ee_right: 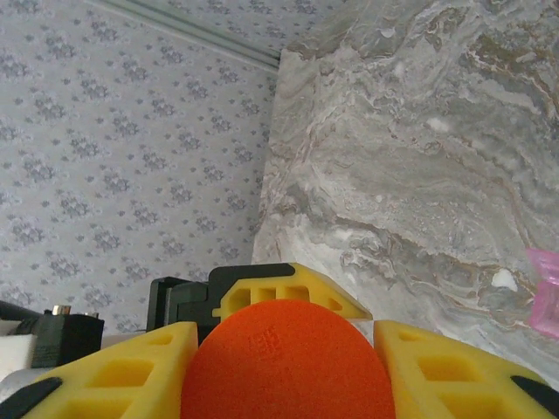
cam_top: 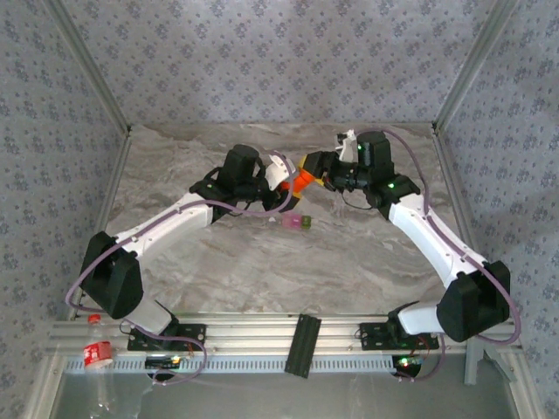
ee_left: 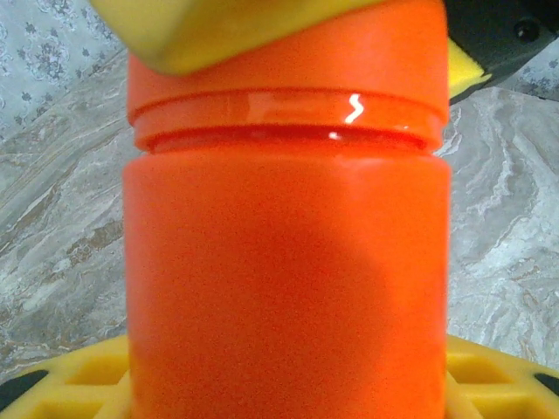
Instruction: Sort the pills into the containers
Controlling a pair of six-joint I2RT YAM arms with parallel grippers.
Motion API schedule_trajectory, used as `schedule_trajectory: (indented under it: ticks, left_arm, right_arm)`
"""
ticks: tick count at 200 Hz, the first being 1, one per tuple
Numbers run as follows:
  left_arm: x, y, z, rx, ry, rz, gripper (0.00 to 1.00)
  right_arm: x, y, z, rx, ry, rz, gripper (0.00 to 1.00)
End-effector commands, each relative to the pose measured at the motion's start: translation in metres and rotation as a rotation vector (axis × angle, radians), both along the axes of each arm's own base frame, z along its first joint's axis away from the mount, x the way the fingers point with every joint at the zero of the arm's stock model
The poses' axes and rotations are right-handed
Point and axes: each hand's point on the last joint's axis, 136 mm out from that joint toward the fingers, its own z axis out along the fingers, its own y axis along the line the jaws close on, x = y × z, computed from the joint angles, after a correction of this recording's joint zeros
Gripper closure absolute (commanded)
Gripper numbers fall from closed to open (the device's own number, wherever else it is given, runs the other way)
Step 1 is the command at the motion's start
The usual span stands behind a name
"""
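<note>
The containers [cam_top: 298, 223], a small joined pair (one pink, one olive-green), are set on the worktop [cam_top: 262, 262] near its middle; whether they are open cannot be told. The orange bottle [cam_top: 302, 183], capped, is held off the worktop just behind them.

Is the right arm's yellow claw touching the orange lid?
Touching. The right wrist view shows the yellow fingers of the right gripper pressed against both sides of the lid of the orange bottle, no gap.

We've got left arm [cam_top: 170, 223] and right arm [cam_top: 428, 229] alike: white links, black joint housings, lilac cables [cam_top: 80, 281] looped alongside, green LED [cam_top: 391, 184] lit, yellow ribbed fingers [ee_right: 113, 375].
</note>
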Motion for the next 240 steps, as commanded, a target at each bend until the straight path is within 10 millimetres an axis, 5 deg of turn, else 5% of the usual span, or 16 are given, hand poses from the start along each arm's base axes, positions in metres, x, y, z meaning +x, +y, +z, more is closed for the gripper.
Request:
schedule_trajectory:
  ticks: [1, 35, 65, 125, 135, 151, 160, 202, 240]
  left_arm:
    - [0.002, -0.003, 0.033, -0.063, -0.078, -0.015, 1.00]
    - [-0.003, -0.004, 0.036, -0.072, -0.068, -0.036, 1.00]
    - [-0.008, -0.004, 0.037, -0.080, -0.052, -0.053, 1.00]
    - [-0.012, -0.003, 0.039, -0.088, -0.045, -0.060, 1.00]
    - [-0.011, -0.003, 0.039, -0.090, -0.047, -0.060, 1.00]
    - [-0.010, -0.003, 0.039, -0.089, -0.049, -0.053, 1.00]
    - [-0.008, -0.003, 0.039, -0.086, -0.053, -0.046, 1.00]
    - [-0.002, 0.002, 0.033, -0.043, -0.075, -0.017, 1.00]
    - [-0.002, 0.001, 0.029, -0.033, -0.069, -0.019, 1.00]
  right_arm:
    - [0.004, -0.004, 0.005, -0.016, -0.032, -0.001, 0.58]
    - [0.013, -0.007, 0.009, 0.002, -0.184, 0.070, 0.62]
    - [0.001, -0.004, 0.018, 0.030, -0.409, 0.261, 0.61]
    - [0.002, -0.008, 0.017, 0.040, -0.403, 0.336, 0.66]
    - [0.004, -0.008, 0.016, 0.037, -0.393, 0.323, 0.61]
    - [0.007, -0.011, 0.015, 0.034, -0.356, 0.282, 0.27]
    - [0.011, -0.016, 0.013, 0.021, -0.317, 0.230, 0.18]
    - [0.016, -0.049, 0.010, 0.056, -0.125, -0.102, 0.13]
    - [0.004, -0.054, 0.011, 0.015, -0.048, -0.205, 0.13]
